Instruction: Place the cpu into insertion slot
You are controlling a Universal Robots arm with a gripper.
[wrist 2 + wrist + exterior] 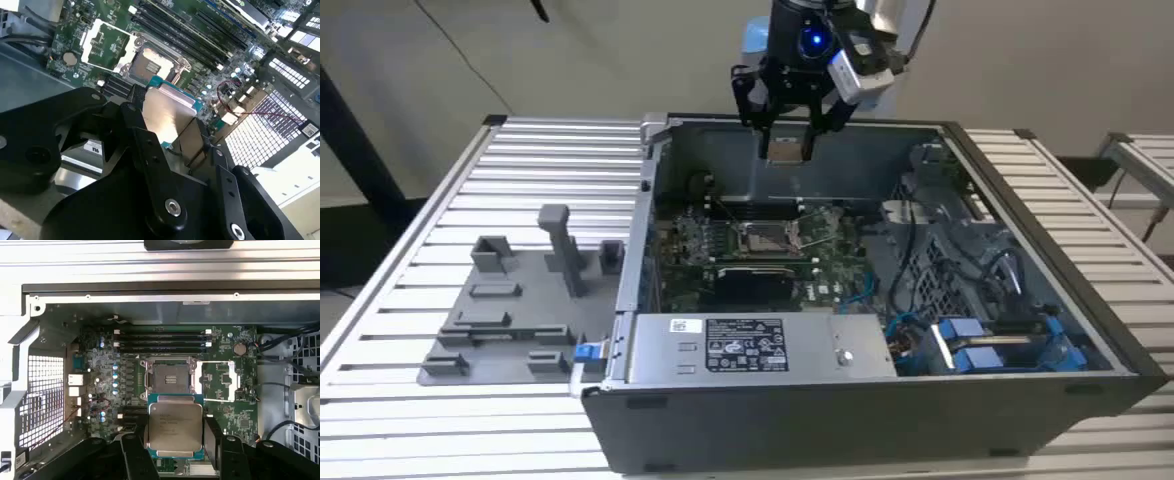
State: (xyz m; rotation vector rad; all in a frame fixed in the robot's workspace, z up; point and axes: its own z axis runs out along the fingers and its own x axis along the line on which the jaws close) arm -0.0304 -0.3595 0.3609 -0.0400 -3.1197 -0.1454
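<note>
1. The black two-fingered pincer [786, 150] is clamped on the cpu [175, 427], a small flat square chip with a brushed silvery-tan metal lid on a teal-green rim. Its fingers press two opposite edges and leave the face clear.
2. I judge the step in hand to be the carry. The chip hangs in the air above the open dark metal computer case [854, 420], well apart from the board, and nothing is seated yet.
3. The insertion slot [170, 380], a small square socket with a shiny steel frame and a dark centre, sits bare on the green circuit board [235, 405]. Its bright cover plate looks folded open to one side, though I can't make out the thin wire lever for certain.
4. Seating, as I read it, calls for the chip held level, its edges square to the frame and centred over the dark recess, then a gentle descent. The lid is smooth and hard, so it could slip.
5. Long narrow black connector strips [160, 338] run just beside the socket. The case stands on a ribbed pale-grey metal worktop [547, 160].
</note>
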